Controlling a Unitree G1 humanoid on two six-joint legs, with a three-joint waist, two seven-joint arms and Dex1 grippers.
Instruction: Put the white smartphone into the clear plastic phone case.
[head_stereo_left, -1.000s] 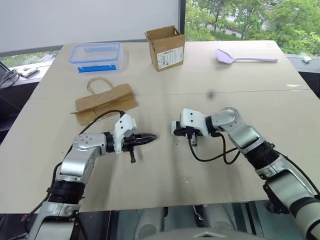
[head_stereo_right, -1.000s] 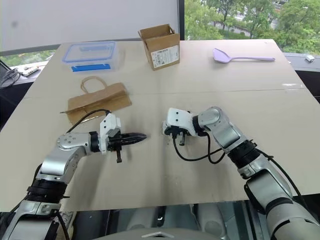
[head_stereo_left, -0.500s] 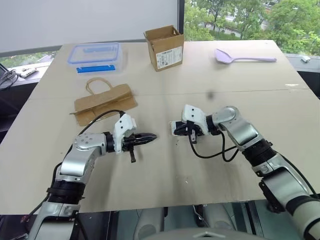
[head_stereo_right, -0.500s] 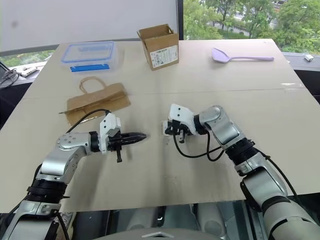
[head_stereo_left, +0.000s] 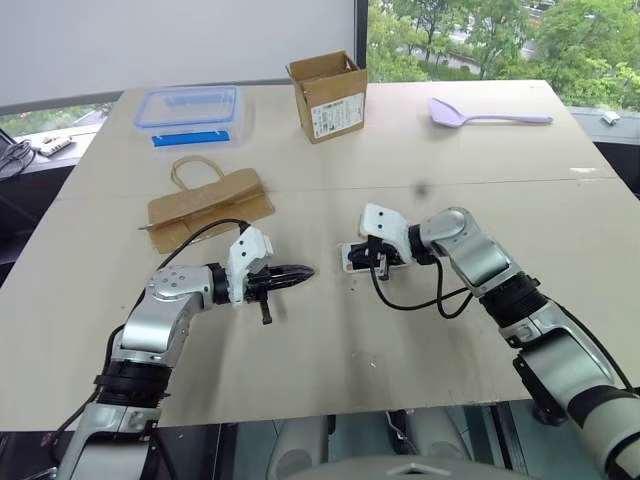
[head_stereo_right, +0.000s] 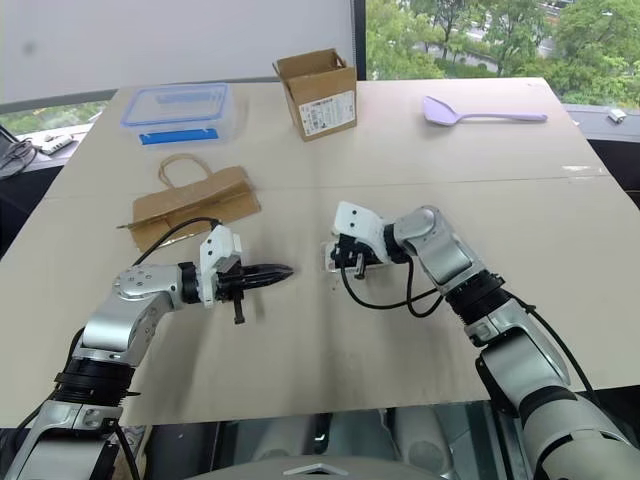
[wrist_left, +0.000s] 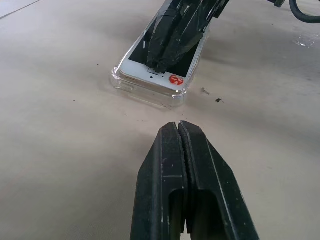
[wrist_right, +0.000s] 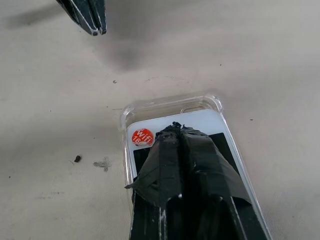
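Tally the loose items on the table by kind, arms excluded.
Phones: 1, white smartphone
Phone cases: 1, clear plastic phone case
Storage boxes: 1, blue-rimmed lid
Cardboard boxes: 1
Paper bags: 1
Spatulas: 1, lilac
Total: 6

We see the right hand pressing on the phone in its case

Our right hand (wrist_right: 181, 131), its black taped fingers closed together, rests its tip on the white smartphone (wrist_right: 210, 125) near the end that carries a round orange sticker (wrist_right: 142, 136). The phone lies face up inside the clear plastic phone case (wrist_right: 172, 104), whose rounded corners and rim stand out around the white bezel. Both sit flat on the beige desk (wrist_right: 260, 55). Our left hand (wrist_right: 95, 22) points in from the far side, closed and apart from the case.
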